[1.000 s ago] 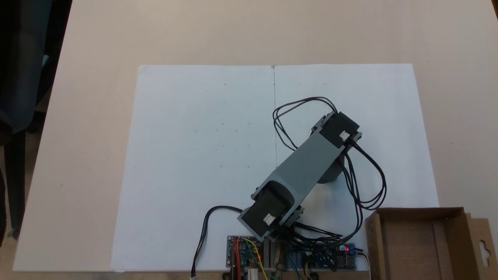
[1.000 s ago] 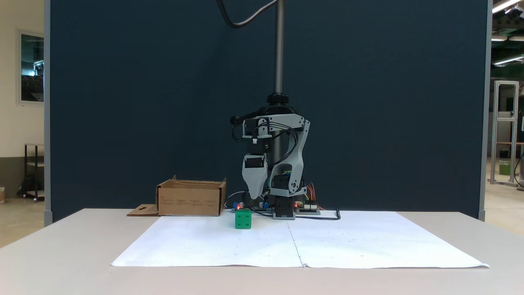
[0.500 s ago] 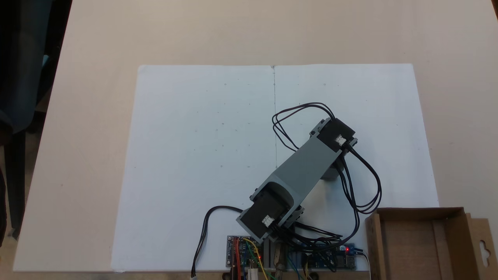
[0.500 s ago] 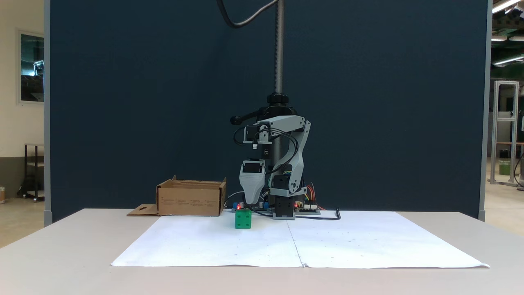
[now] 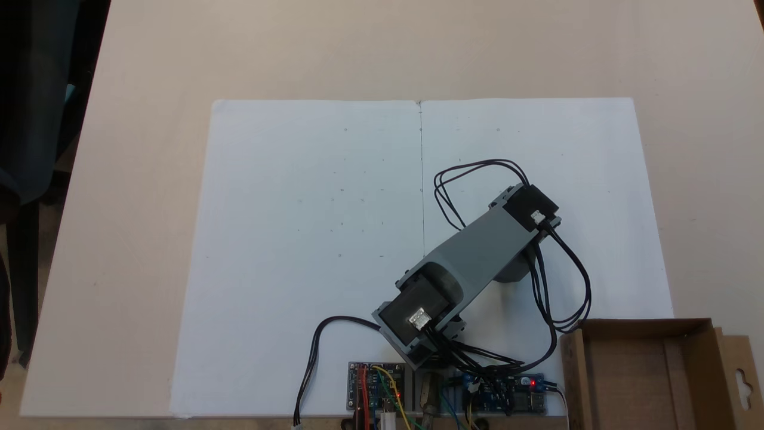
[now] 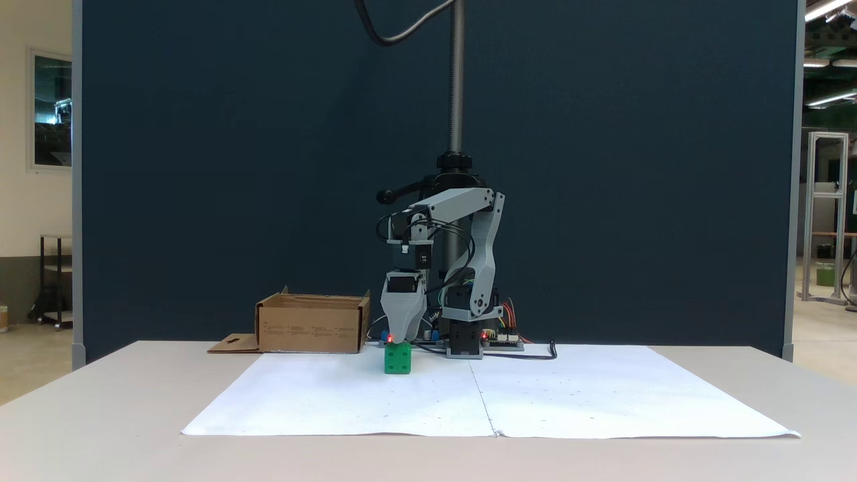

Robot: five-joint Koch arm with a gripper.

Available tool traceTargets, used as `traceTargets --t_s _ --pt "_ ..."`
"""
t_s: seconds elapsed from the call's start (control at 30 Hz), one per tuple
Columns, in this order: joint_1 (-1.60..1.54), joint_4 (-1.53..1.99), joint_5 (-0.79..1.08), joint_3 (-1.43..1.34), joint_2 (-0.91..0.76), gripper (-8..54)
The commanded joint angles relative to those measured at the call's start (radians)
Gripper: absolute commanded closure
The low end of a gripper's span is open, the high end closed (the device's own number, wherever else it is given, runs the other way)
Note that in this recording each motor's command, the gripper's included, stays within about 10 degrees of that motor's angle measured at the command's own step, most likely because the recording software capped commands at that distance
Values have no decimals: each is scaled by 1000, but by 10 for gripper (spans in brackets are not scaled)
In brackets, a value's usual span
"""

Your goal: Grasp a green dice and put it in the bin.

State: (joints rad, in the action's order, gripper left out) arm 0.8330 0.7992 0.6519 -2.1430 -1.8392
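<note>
One green dice point(image 6: 398, 358) sits directly beneath the gripper point(image 6: 402, 339), whose jaw spacing is unreadable.

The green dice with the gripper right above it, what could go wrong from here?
1. The gripper sits just over the green dice, and its jaw opening cannot be made out, so it might press on the top or knock the cube aside.
2. The bin has raised walls; a low carry could bump the near wall.

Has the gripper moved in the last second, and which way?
Yes. In the side fixed view the gripper has come down and shifted slightly left, toward the bin, and now sits just above the green dice.
</note>
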Motion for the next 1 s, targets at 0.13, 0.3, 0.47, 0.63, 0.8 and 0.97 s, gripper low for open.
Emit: traceTargets --t_s 0.13,0.3,0.47,0.63,0.8,0.97 --pt "21 -54 192 -23 8 7" --pt "32 -158 272 -78 28 4" --pt "37 -267 295 -89 38 9" --pt "46 -295 296 -89 41 10" --pt "52 -296 308 -110 46 13" --pt "52 -353 321 -167 49 16"
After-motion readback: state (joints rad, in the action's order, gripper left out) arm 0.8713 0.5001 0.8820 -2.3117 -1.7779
